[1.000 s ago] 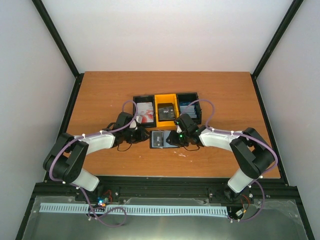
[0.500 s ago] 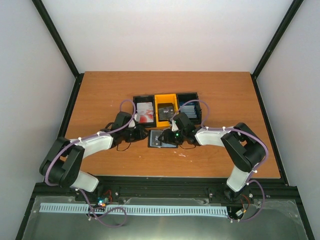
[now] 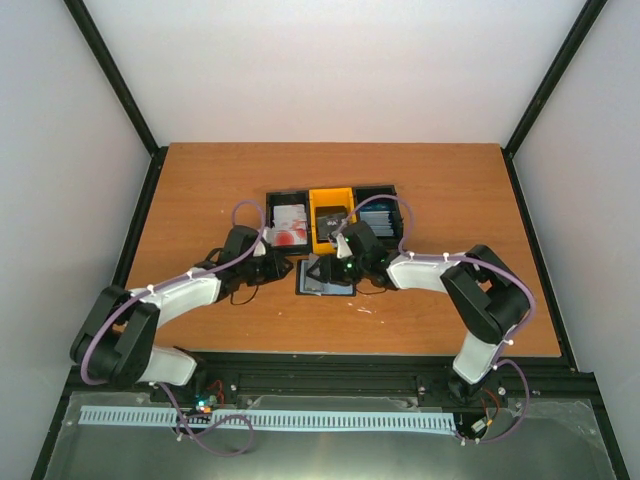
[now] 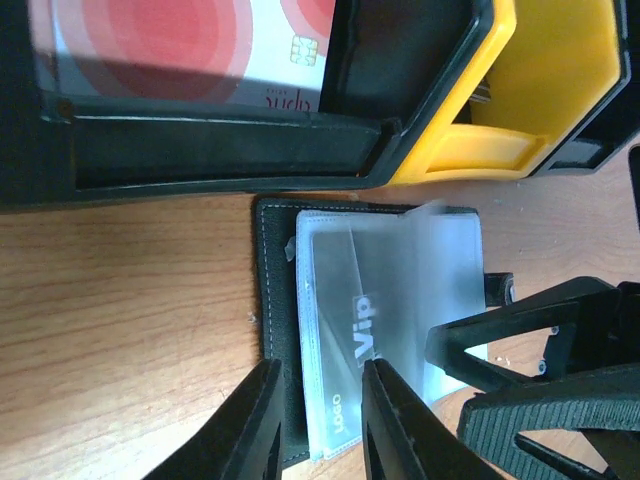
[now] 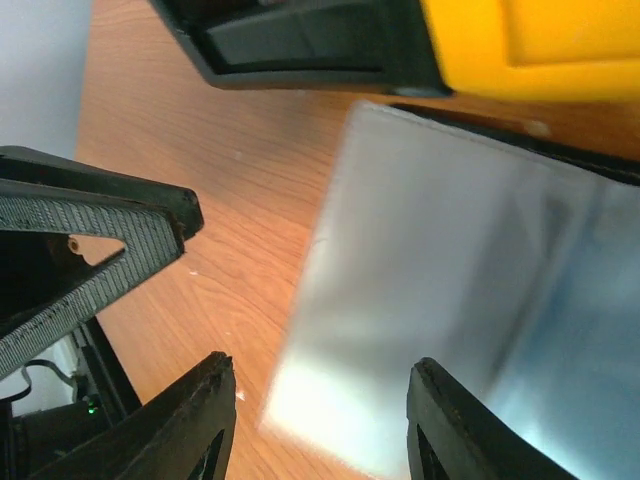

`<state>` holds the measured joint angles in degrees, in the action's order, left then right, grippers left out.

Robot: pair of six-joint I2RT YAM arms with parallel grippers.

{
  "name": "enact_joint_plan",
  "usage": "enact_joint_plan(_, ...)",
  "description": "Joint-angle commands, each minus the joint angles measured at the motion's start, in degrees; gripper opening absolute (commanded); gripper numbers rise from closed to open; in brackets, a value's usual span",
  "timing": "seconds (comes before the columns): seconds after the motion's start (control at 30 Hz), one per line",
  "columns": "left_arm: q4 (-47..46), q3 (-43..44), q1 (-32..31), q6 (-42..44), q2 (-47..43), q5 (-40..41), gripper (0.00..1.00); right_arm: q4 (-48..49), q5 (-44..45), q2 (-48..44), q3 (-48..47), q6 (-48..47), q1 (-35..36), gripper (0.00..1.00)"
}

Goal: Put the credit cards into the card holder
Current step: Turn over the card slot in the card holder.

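wooden table | card holder open flat before bins | right jaws moved in, wide apart over its clear sleeve | left jaws narrow astride left edge, grip unclear | loading near

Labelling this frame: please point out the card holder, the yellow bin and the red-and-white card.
card holder (image 4: 275, 290), left wrist view, black stitched cover edge.
yellow bin (image 4: 480, 155), left wrist view, front lip.
red-and-white card (image 4: 170, 35), left wrist view, red printed circle.

Card holder open flat, red-blotched credit card behind
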<state>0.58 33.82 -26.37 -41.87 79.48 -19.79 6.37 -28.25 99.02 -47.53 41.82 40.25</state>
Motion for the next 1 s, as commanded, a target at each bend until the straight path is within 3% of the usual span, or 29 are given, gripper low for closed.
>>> enact_joint_plan(0.0,1.1,-0.8,0.8,-1.8,-3.4,3.4,0.23,1.9,-2.4,2.5,-3.4,-1.4,1.5,0.47)
enact_joint_plan(0.27,0.3,-1.5,2.3,-1.1,-5.0,0.9,0.23,-0.7,0.1,7.4,-4.8,-1.2,1.9,0.47)
enact_joint_plan(0.67,-1.7,-2.0,3.0,-0.4,-4.9,-2.4,0.23,3.6,1.3,10.1,-5.6,1.1,2.0,0.47)
enact_joint_plan(0.97,0.3,-0.8,5.7,0.1,-8.4,-2.0,0.23,1.2,2.1,0.0,-6.2,-1.2,2.0,0.46)
